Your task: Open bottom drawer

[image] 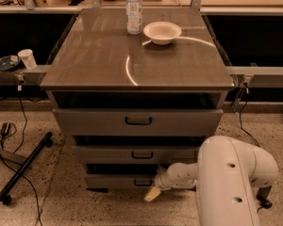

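Well, the gripper (152, 194) is hanging at five o'clock of the bottom drawer's (114, 181) handle (142, 182), just beside it; its grip I cannot tell. That drawer is sitting lowest in the cabinet (94, 55).

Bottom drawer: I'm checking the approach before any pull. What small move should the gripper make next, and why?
Probably nudge the gripper slightly up and left, onto the handle. It hangs just below and right of that black loop on the bottom drawer and does not appear hooked on it, so pulling now would likely miss.
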